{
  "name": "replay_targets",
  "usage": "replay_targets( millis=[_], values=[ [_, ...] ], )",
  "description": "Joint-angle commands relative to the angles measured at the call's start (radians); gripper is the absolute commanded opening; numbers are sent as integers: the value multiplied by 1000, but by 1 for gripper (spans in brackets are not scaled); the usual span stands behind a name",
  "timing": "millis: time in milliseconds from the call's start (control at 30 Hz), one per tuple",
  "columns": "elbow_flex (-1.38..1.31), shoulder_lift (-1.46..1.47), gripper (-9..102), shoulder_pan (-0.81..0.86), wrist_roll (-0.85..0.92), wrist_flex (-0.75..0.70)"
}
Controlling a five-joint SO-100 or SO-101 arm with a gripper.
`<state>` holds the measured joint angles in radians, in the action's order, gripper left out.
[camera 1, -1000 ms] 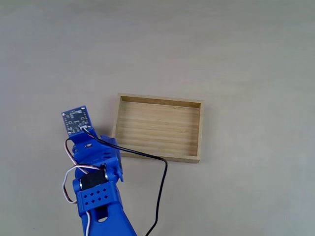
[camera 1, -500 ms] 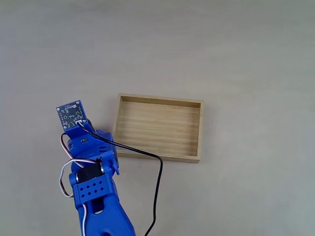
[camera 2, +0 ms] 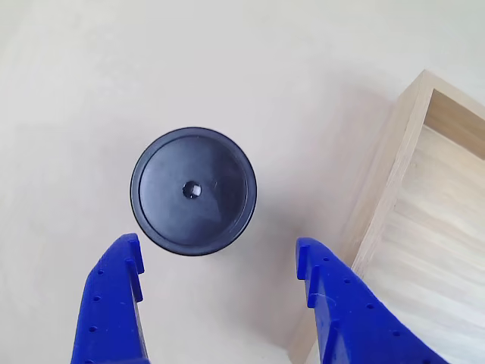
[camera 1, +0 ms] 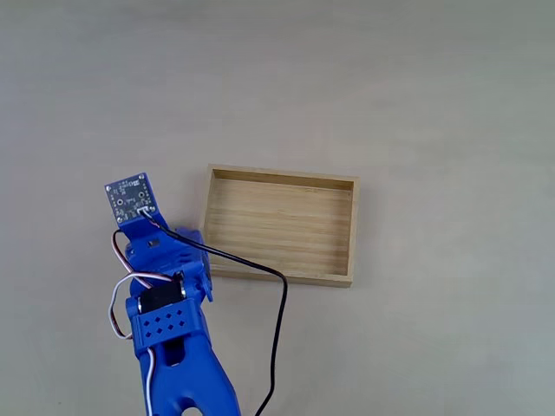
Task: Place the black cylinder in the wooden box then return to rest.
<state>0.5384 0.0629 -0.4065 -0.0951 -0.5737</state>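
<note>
Hovering wide-open end effector (camera 2: pixel 220 254) near black cylinder (camera 2: pixel 193 190) in other view, wooden box (camera 1: pixel 279 224) whole in fixed view

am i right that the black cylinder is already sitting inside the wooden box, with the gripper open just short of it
Not quite. In the other view, the black cylinder stands on the table, outside the wooden box and apart from its wall. The rest holds: the gripper is open, its fingertips just short of the cylinder.
</note>
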Motion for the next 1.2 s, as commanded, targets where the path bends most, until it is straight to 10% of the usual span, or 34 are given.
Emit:
replay_targets(
  millis=[0,1167],
  values=[
    [-117,11,30,-2,-6,35],
    [-201,-126,29,-29,-5,74]
  ],
)
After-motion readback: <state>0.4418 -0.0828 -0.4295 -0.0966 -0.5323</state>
